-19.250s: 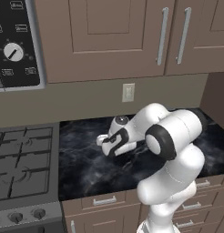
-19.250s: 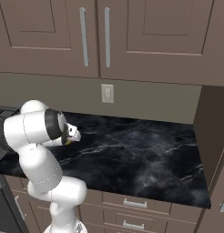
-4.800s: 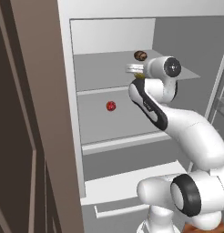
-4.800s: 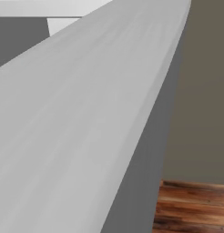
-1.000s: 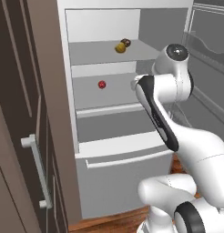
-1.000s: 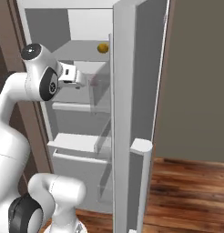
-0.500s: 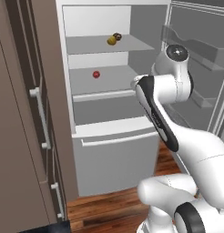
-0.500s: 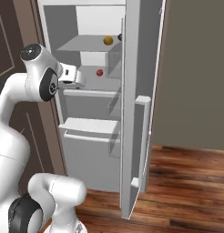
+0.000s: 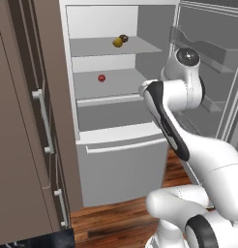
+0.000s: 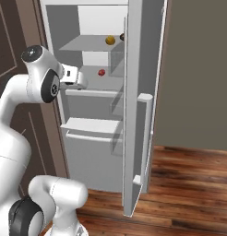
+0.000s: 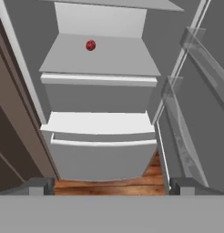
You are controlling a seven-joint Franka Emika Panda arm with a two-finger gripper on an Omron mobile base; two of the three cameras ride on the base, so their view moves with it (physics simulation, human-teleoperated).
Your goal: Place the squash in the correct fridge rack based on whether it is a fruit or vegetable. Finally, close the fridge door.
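The squash (image 9: 117, 42) (image 10: 110, 40) lies on the fridge rack (image 9: 92, 48) (image 10: 85, 45), the upper shelf, with a dark brown ball (image 9: 124, 37) touching or nearly touching it on its right. My gripper (image 11: 112, 184) is open and holds nothing. It hangs outside the fridge, well short of the shelves, and looks in at the lower shelf and drawer. The fridge door (image 9: 208, 72) (image 10: 140, 92) stands wide open to the right of the arm, its clear bins facing inward.
A small red ball (image 9: 101, 78) (image 11: 90, 45) rests on the lower shelf. Below it is the drawer front (image 9: 121, 164) with a horizontal handle. Tall brown cabinets (image 9: 24, 121) flank the fridge on the left. Wooden floor (image 10: 189, 184) lies in front.
The whole picture has hardly shifted: the fridge looks about the same size. The gripper stays open; the balls lie where they were.
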